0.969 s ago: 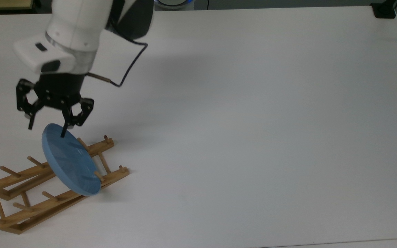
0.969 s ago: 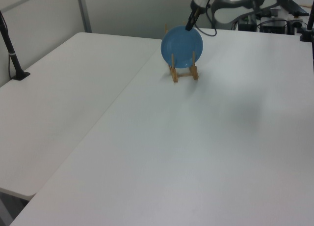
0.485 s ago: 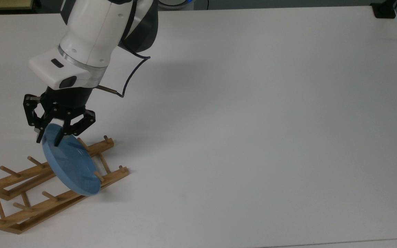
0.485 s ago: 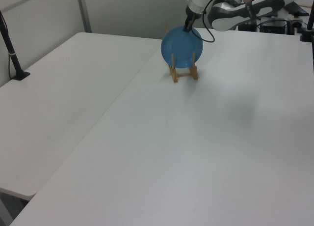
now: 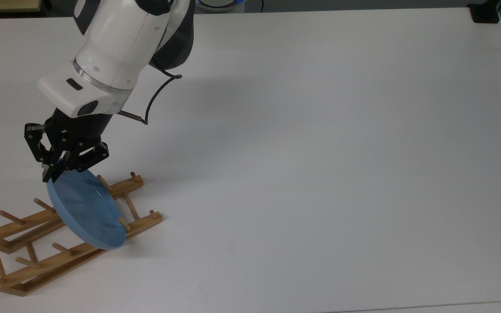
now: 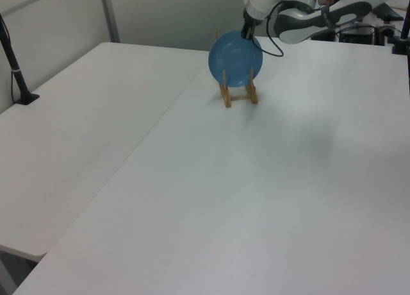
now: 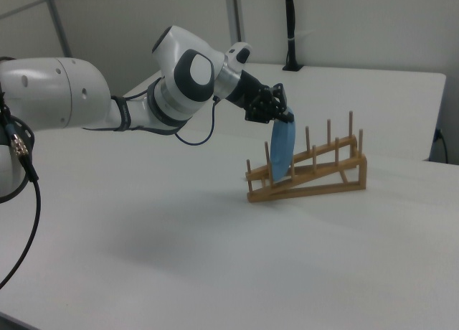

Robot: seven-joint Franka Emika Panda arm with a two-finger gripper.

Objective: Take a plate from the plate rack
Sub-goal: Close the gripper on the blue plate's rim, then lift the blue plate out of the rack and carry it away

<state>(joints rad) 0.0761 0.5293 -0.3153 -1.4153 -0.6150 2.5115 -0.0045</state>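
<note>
Plate (image 5: pixel 86 211) first: it is round and blue, and it stands on its edge in the wooden plate rack (image 5: pixel 37 261), near the rack's low end, between the short pegs. In the right view the plate (image 7: pixel 282 152) leans a little and its bottom sits down between the two rails of the rack (image 7: pixel 308 173). The rack lies on the white tabletop (image 5: pixel 320 174).

Right above the rack is the gripper (image 5: pixel 55 171). The jaws look nearly shut, one finger on each side of the plate's top rim, so they seem to be pinching it. In the left view the gripper (image 6: pixel 246 34) sits at the very top of the plate (image 6: pixel 235 60).

The step now is to lift the plate out. To do it well, I think the arm should keep a firm hold and pull up along the way the pegs point, slowly. A sideways pull could knock a peg or drag the light rack along. Once the bottom edge is above the peg tips, it can move away from the rack.
</note>
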